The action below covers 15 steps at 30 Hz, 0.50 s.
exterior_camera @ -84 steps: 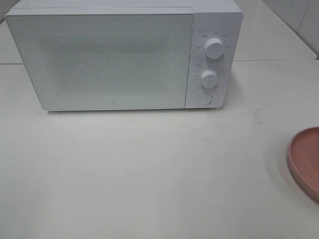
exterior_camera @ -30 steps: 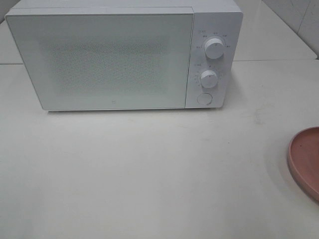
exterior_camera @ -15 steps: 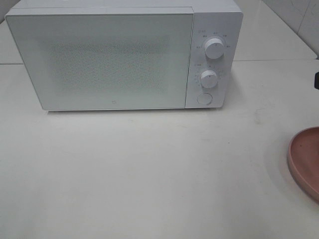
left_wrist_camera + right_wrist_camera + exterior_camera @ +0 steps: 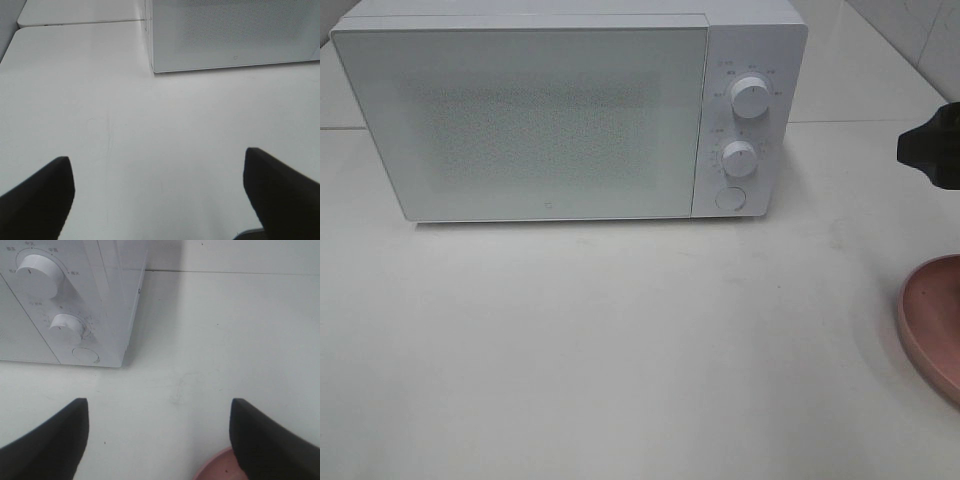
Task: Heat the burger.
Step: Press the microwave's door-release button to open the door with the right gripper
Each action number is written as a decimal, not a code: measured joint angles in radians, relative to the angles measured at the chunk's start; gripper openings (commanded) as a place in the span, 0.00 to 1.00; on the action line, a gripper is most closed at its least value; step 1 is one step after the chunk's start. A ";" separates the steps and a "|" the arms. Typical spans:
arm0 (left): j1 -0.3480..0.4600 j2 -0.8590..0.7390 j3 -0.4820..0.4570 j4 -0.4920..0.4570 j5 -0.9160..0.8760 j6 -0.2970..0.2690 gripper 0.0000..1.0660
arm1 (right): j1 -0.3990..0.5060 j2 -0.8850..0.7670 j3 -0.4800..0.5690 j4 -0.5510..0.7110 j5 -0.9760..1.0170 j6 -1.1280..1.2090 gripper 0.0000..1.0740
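The burger shows in no view; the microwave (image 4: 520, 120) door is shut, and the visible part of the plate (image 4: 935, 320) is bare. The left gripper (image 4: 156, 160) and right gripper (image 4: 159, 407) both stand wide and empty. The right one should probably square up on the round button (image 4: 85, 355) below the dials (image 4: 67, 327) before pressing.

Microwave (image 4: 107, 300) corner with two dials (image 4: 37, 275) and round button (image 4: 85, 355); right gripper (image 4: 157, 440) fingers spread wide; pink plate (image 4: 217, 469) rim below.
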 measured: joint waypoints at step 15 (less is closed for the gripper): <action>0.000 0.000 0.000 0.000 0.000 0.000 0.79 | 0.005 0.170 0.113 0.016 -0.432 -0.001 0.70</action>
